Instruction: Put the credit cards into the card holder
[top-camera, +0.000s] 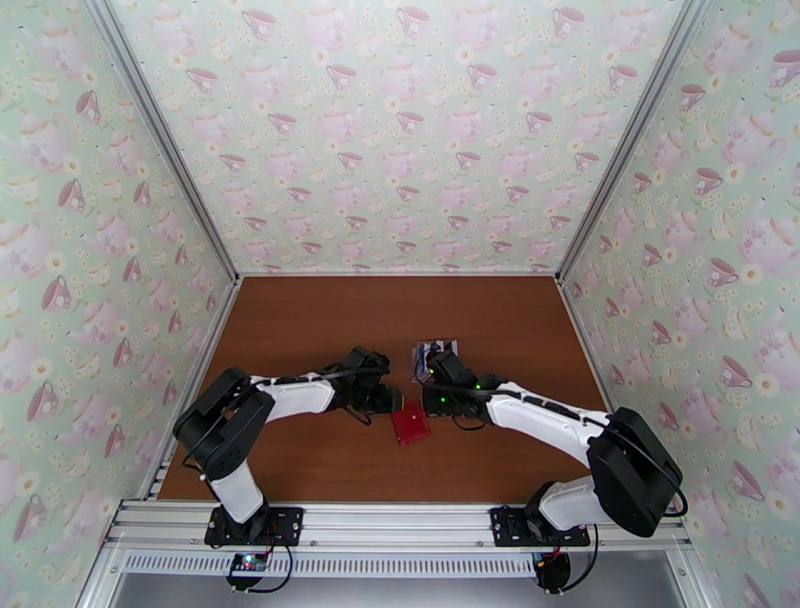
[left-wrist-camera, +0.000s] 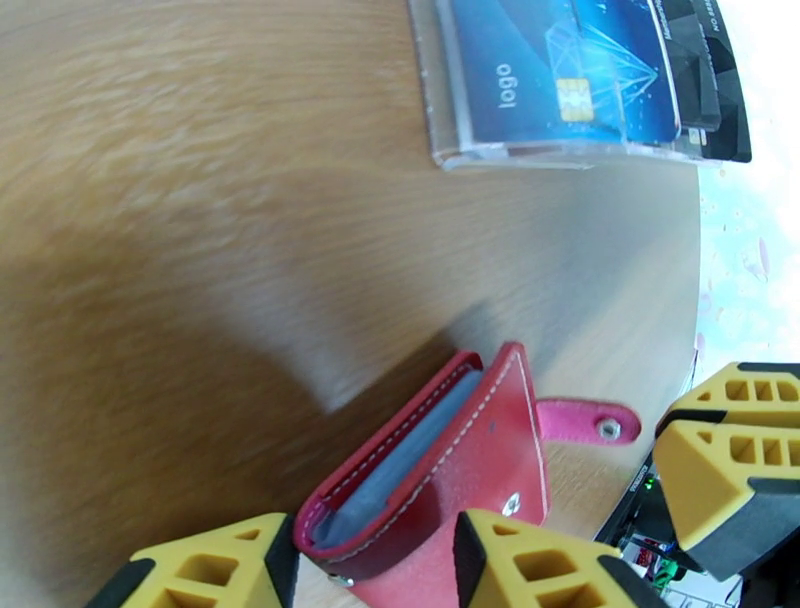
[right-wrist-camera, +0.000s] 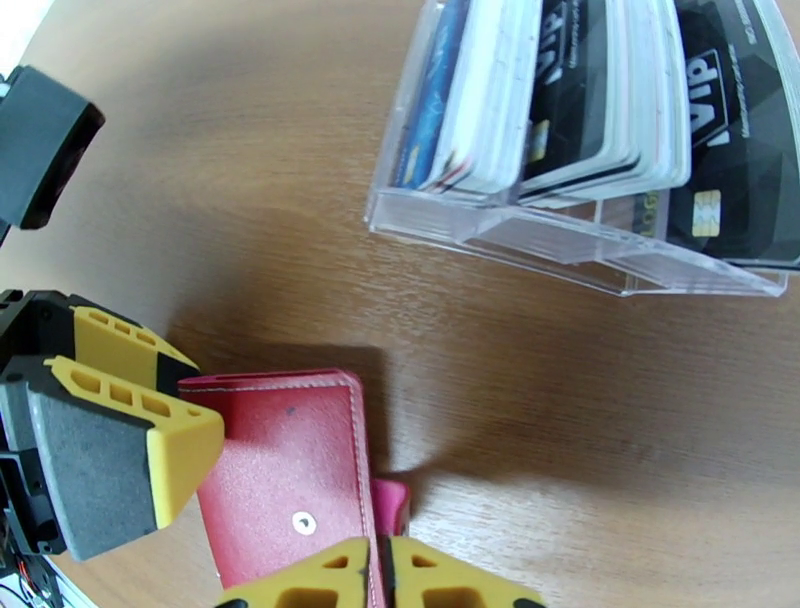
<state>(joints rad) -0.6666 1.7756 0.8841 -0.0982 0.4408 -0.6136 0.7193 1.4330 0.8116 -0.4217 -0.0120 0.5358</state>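
Observation:
The red card holder (top-camera: 410, 425) lies on the brown table between my two grippers. In the left wrist view it (left-wrist-camera: 450, 470) gapes slightly, showing its pale grey inside, and my left gripper (left-wrist-camera: 375, 540) is shut on its near edge. From the right wrist, those left fingers (right-wrist-camera: 130, 440) clamp the holder's (right-wrist-camera: 290, 470) left corner. My right gripper (right-wrist-camera: 380, 570) is shut, its tips right at the pink snap tab (left-wrist-camera: 590, 420); the tab's end looks just clear of them. The credit cards (right-wrist-camera: 560, 100) stand in a clear plastic rack (top-camera: 437, 352) behind the holder, a blue card (left-wrist-camera: 560, 70) facing out.
The clear rack (right-wrist-camera: 560, 250) stands a short way beyond the right gripper (top-camera: 432, 402), close to its wrist. Patterned walls close in the table on three sides. Bare brown tabletop (top-camera: 330, 320) stretches to the left and far side.

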